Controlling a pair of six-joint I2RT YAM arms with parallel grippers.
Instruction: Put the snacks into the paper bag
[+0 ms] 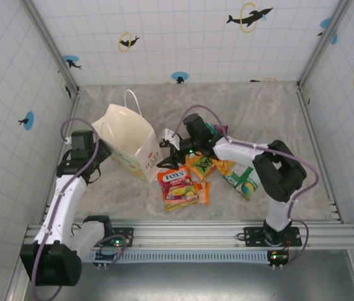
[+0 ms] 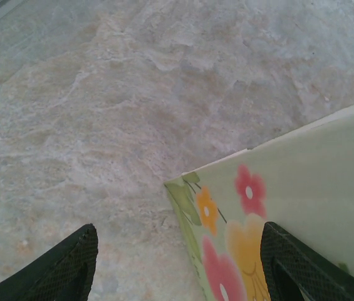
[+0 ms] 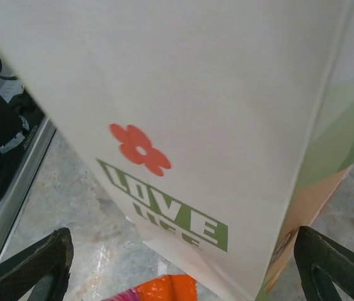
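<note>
The paper bag is seen upright on the marble-look table, left of centre, mouth open, one loop handle raised at the back. The left arm is stretched forward from its base up the left side, and the left gripper is set against the bag's left lower edge. In the left wrist view its fingers are spread apart, with the flower-printed bag corner between them. Nothing is clamped, and contact with the bag cannot be told. The right arm is bent at a raised elbow on the right, its forearm laid leftward over the packets, and the right gripper is brought up to the bag's right face. In the right wrist view its fingers are held wide apart, facing the bag panel with a red flower and green "LOVE" lettering. An orange wrapper is seen low between them, not pinched. The snacks are lying flat on the table just right of the bag, outside it: a red FOX'S packet nearest the front, an orange packet touching it, and a green packet further right under the forearm.
</note>
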